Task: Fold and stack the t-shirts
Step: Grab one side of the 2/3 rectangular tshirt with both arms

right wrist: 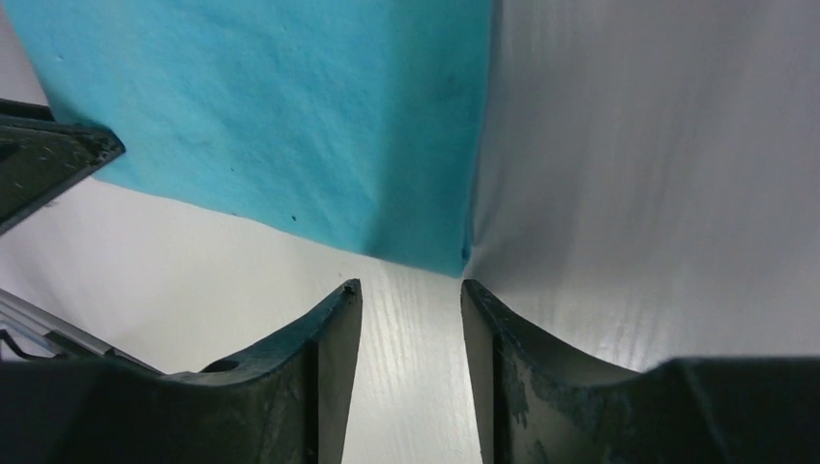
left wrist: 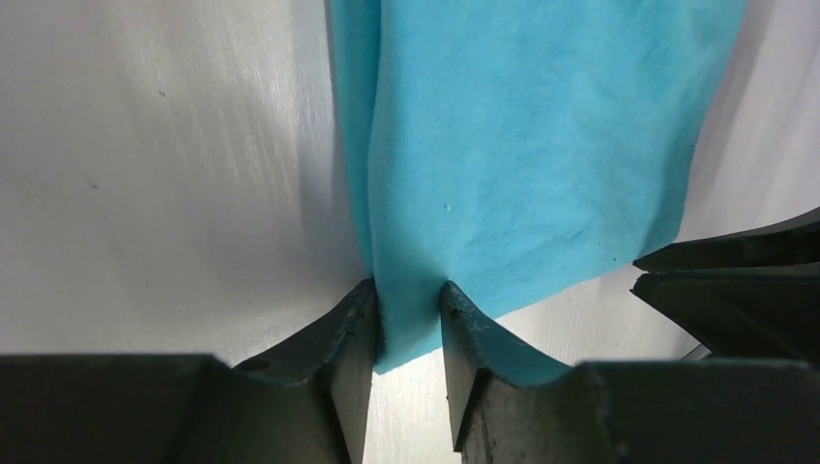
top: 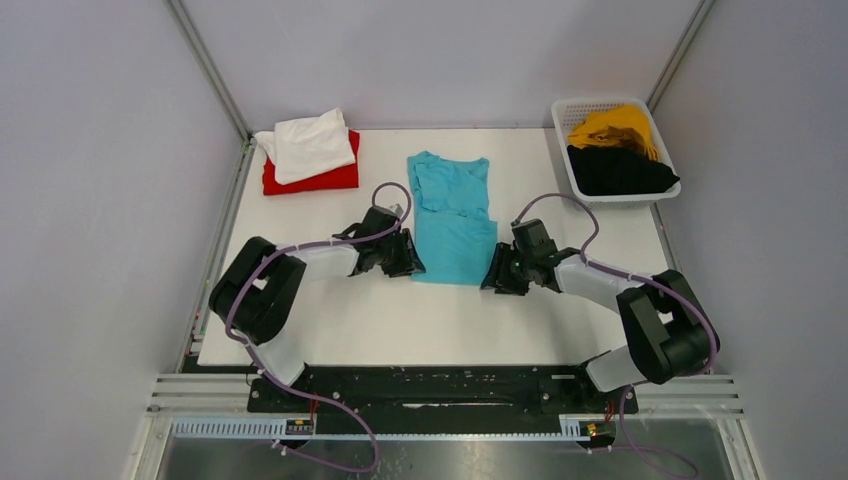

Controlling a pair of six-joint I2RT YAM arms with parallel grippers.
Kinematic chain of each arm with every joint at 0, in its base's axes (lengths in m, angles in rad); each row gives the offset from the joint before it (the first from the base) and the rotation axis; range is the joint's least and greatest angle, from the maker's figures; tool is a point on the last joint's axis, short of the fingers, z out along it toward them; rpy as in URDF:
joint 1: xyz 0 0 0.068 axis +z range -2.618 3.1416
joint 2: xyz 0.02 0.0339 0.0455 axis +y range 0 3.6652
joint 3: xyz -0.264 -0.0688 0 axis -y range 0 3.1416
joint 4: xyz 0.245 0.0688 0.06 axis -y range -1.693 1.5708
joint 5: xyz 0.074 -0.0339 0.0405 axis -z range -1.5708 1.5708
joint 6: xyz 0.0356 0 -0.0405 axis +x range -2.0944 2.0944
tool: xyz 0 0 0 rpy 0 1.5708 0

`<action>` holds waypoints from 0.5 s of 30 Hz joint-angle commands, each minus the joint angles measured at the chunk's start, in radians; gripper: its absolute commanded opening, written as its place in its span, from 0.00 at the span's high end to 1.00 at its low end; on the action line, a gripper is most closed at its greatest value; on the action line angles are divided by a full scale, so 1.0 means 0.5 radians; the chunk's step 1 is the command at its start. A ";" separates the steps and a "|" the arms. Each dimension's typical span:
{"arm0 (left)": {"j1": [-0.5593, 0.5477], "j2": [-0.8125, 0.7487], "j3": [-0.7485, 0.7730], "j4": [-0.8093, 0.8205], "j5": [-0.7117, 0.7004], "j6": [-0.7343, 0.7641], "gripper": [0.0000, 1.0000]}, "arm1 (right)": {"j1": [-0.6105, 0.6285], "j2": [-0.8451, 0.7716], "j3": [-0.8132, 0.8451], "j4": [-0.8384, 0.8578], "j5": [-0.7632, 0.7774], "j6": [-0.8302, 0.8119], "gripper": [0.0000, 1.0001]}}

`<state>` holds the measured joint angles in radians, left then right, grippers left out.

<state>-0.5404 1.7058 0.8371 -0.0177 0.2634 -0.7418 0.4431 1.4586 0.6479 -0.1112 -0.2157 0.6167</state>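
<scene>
Left gripper (top: 410, 266) (left wrist: 408, 300): I see its fingers pressed in on the near left corner of the turquoise tee (top: 455, 215) (left wrist: 522, 145). In the left wrist view the cloth fills the gap between both fingers, and a small point of it hangs back past the tips.

Right gripper (top: 493, 281) (right wrist: 411, 290): fingers spread, nothing between them. The near right corner of the turquoise tee (right wrist: 290, 106) lies just ahead of the tips and slightly off toward the right finger, on the bare table (top: 400, 320). I cannot tell whether the tips touch the table.

The turquoise tee lies folded into a long strip. It runs away from both grippers, which sit at its near edge, one at each corner. The far half looks rumpled and the near half lies flat.

Beyond the left gripper and off to its left, a folded red tee (top: 320, 178) lies on the table, with a white tee (top: 305, 143) loosely folded on top of it.

Beyond the right gripper and off to its right stands a white basket (top: 562, 150). It holds a mustard tee (top: 615, 128) and a black tee (top: 615, 170), both unfolded, with the black one nearer the arm.
</scene>
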 commanded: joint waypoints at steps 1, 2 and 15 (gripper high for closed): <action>-0.033 0.031 -0.045 -0.159 -0.161 0.046 0.72 | -0.003 0.117 0.010 0.055 0.009 0.034 0.53; -0.040 0.016 -0.052 -0.178 -0.178 0.051 0.75 | -0.002 0.127 0.016 0.049 0.009 0.032 0.56; -0.060 -0.144 -0.146 -0.315 -0.352 0.088 0.75 | -0.003 0.027 0.024 -0.158 0.336 0.028 0.56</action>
<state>-0.5640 1.6547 0.8040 -0.0708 0.1703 -0.7296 0.4431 1.4879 0.6651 -0.0917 -0.1722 0.6430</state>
